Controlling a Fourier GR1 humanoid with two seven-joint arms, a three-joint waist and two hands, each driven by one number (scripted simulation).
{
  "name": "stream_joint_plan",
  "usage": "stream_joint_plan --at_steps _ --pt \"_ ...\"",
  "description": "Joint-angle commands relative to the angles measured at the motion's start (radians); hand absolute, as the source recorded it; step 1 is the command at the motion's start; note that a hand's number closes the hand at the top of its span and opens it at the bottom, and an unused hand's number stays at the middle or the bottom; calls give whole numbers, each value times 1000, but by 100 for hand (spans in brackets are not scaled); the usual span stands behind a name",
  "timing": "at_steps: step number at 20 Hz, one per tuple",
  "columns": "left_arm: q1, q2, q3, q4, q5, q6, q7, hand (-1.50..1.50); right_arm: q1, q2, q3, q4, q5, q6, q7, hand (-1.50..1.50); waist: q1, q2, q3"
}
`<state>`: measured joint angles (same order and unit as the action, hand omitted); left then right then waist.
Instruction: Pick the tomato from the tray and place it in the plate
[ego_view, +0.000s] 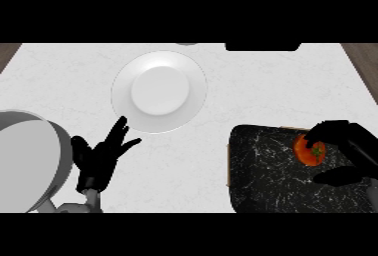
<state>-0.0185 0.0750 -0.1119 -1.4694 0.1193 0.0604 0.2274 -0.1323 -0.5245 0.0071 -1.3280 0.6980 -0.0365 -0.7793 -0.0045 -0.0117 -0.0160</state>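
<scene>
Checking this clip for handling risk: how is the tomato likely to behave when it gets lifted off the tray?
The tomato looks round and smooth, so it would probably roll if released on the flat dark tray. Its glossy skin may slip between the right hand's curled fingers. It is small beside the white plate, so likely light, and probably squashable.

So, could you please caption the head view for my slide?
Right hand curled around red tomato over black marbled tray; white round plate waits.

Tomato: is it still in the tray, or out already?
In the tray. The tomato shows against the dark marbled tray, with the right hand curled round it; the white plate is empty.
</scene>
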Motion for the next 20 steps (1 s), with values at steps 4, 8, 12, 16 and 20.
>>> stream_joint_plan --at_steps 4,8,12,16,20 --pt "11 23 8 31 -19 7 13 0 21 253 183 -61 168 -15 362 150 36 12 6" --pt "-12 16 -8 22 -15 -6 4 0 22 297 193 -54 213 29 467 150 68 27 -4" --pt "-16 -1 -26 34 -9 -9 12 0 -26 442 216 -134 250 -3 598 150 81 10 6" --pt "-27 4 -29 54 -15 -11 14 0 -76 516 248 -197 309 -80 749 150 89 3 9" --pt "-39 -7 -36 66 -9 -11 19 0 -109 521 302 -239 298 -194 930 150 108 -1 14"
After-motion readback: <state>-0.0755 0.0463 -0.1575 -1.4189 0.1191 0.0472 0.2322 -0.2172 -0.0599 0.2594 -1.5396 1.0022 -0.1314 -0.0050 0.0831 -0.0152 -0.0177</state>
